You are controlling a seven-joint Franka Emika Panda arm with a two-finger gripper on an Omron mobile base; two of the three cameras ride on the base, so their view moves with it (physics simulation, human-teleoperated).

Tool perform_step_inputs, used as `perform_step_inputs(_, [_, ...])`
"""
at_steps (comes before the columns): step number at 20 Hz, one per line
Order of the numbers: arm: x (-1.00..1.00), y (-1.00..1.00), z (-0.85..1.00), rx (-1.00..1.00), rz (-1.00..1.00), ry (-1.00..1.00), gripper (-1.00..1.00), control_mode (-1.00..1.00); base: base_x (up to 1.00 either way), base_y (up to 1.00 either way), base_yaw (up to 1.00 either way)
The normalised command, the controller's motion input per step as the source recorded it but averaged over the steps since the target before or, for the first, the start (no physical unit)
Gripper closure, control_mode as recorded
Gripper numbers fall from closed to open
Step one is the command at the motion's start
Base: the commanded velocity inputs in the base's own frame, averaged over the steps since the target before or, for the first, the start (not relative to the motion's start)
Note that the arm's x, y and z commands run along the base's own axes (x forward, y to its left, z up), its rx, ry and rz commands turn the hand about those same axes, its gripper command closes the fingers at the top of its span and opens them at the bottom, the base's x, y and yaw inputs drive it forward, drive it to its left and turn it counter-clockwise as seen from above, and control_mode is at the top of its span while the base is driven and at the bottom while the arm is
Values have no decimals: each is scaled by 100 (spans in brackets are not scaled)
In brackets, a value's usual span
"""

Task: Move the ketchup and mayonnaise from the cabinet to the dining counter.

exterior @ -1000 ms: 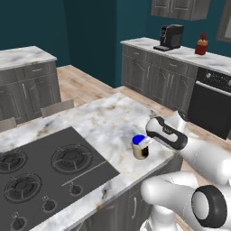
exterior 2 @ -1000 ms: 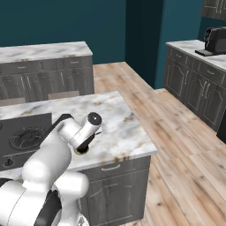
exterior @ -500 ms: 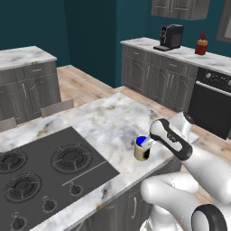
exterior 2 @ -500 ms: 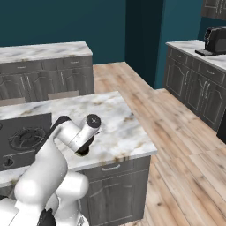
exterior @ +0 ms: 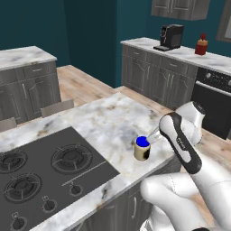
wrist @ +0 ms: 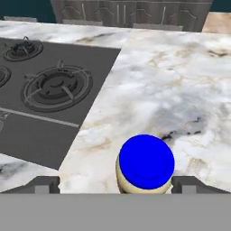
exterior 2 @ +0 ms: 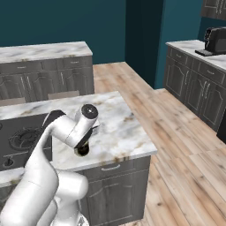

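Mayonnaise, the squat cream-beige jar with the round bright blue lid [exterior: 142,149], stood upright on the long white-grey marble dining counter [exterior: 106,119], and that was the story of this moment. Far left in the left base view lay the inset black four-burner cooktop [exterior: 43,169], well apart from the jar; the jar sat on bare marble to its right, near the counter's front edge. Right of the jar came the white arm's two-finger gripper [exterior: 152,136], reaching in from the side just at lid height. In the hand view the blue lid [wrist: 146,161] sat off-centre between the two dark fingertips [wrist: 43,184], close by the right one, with a wide marble gap only on the left of the jar, so the jaws stood spread wide and clear of the glass, holding nothing. From the right base view the jar [exterior 2: 82,151] peeped out dark beneath the forearm, resting on the stone. My read was that the jar's drop-off was the step in hand and looked as good as done: jar down, grip let go. What the next move called for, I judged, was a clean straight retreat, backing the fingers away along the line they came in on without brushing the lid or tipping the jar toward that near edge. Then the base would need to drive off to the tall cabinet for the red ketchup bottle, which I could not spot anywhere on this counter.
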Motion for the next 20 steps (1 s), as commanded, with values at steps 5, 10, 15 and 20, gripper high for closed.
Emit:
perform_step_inputs(5, [-84,0,48,0,-31,15,-100,-100,0,0,0])
perform_step_inputs(10, [-82,0,31,0,-39,17,-100,-100,0,0,0])
perform_step_inputs(15, [-62,0,21,5,-30,4,-100,-100,0,0,0])
perform_step_inputs(20, [-17,0,40,1,-13,0,-100,-100,0,0,0])
